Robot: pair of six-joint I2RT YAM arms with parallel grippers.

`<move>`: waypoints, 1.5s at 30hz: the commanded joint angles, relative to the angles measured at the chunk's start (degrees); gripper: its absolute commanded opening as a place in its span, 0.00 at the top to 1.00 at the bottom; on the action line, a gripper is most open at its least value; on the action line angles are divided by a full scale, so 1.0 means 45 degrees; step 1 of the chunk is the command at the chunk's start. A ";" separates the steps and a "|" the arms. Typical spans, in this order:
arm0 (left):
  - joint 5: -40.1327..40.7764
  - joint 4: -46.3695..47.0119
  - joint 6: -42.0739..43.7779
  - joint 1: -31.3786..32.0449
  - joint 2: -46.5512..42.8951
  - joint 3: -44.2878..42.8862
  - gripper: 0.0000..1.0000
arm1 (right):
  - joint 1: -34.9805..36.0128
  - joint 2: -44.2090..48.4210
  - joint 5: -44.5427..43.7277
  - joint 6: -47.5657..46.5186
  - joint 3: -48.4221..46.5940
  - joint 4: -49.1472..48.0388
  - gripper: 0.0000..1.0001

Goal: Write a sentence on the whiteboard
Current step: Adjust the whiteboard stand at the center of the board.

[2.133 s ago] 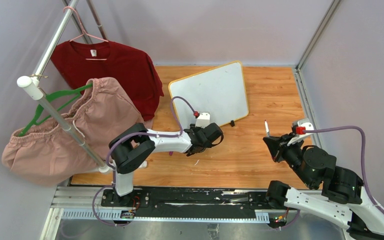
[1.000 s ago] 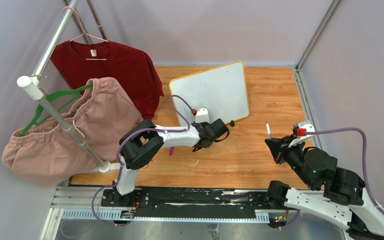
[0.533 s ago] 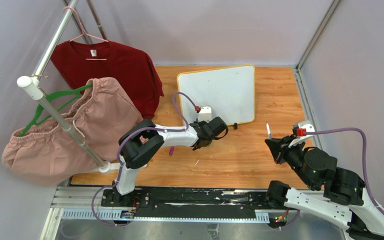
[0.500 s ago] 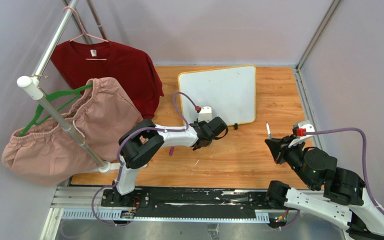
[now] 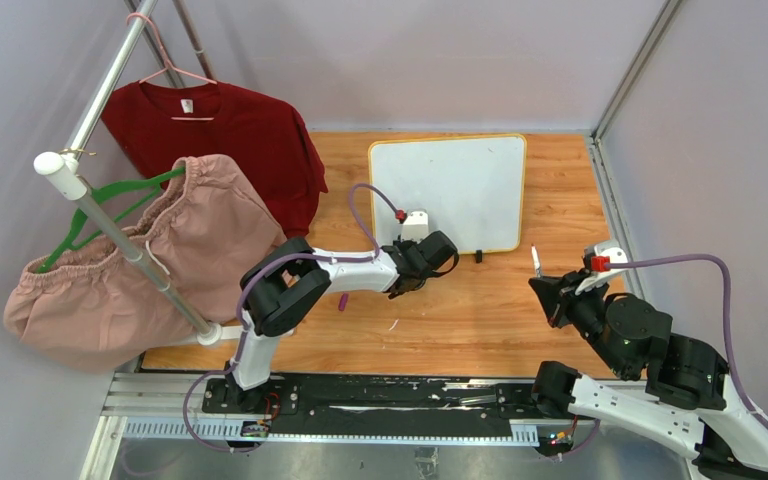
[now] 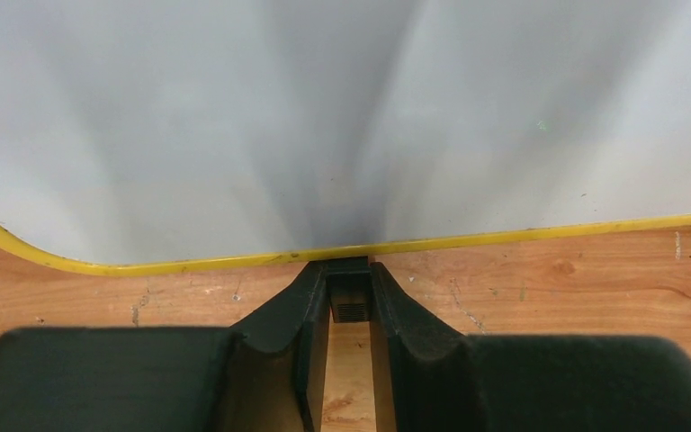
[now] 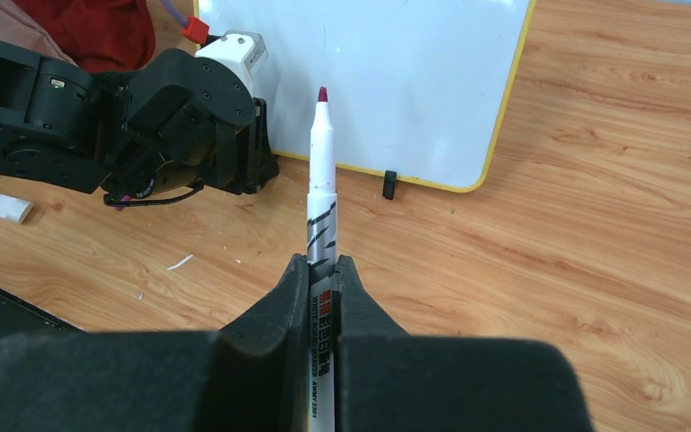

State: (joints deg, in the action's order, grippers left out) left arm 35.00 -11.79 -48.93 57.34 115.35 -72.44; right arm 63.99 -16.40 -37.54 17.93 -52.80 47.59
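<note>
Since two seconds ago the whiteboard [image 5: 448,190] has swung from a tilted pose and slid rightward; it now lies square at the back of the wooden surface [image 5: 560,180], just right of the hanging red shirt [image 5: 220,130]. At its near edge, the left gripper [image 6: 349,274] is closed on one small black foot [image 6: 352,310]; the other foot [image 5: 478,257] shows further right. Well apart, the right gripper [image 7: 324,270] clamps an uncapped marker [image 7: 321,180], its tip pointing toward the whiteboard.

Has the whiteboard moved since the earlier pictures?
Yes. The whiteboard slid right, away from the red shirt, and turned squarer to the table.
</note>
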 commanded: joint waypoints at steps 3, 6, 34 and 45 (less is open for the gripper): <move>-0.0566 -0.0561 -0.0334 0.0099 0.0053 0.0347 0.67 | -0.0042 -0.0259 -0.0252 -0.0125 -0.0255 -0.0161 1.00; -0.0618 -0.0675 -0.0338 0.0128 -0.0174 0.0437 0.65 | -0.0040 -0.0321 -0.0251 -0.0127 -0.0226 -0.0256 1.00; -0.7506 0.4432 0.6125 0.0792 -1.7467 0.8146 0.09 | -0.0044 -0.4205 0.8863 -0.1959 -0.0857 -0.5218 1.00; -1.1720 0.5138 0.5433 0.0788 -1.8290 0.7469 0.06 | -0.0047 -0.5825 1.1950 -0.0882 -0.0950 -0.8328 1.00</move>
State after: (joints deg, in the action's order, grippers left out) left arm -10.24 8.82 -24.43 60.86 31.81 -36.14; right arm 63.99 -41.25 8.97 11.60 -54.92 17.69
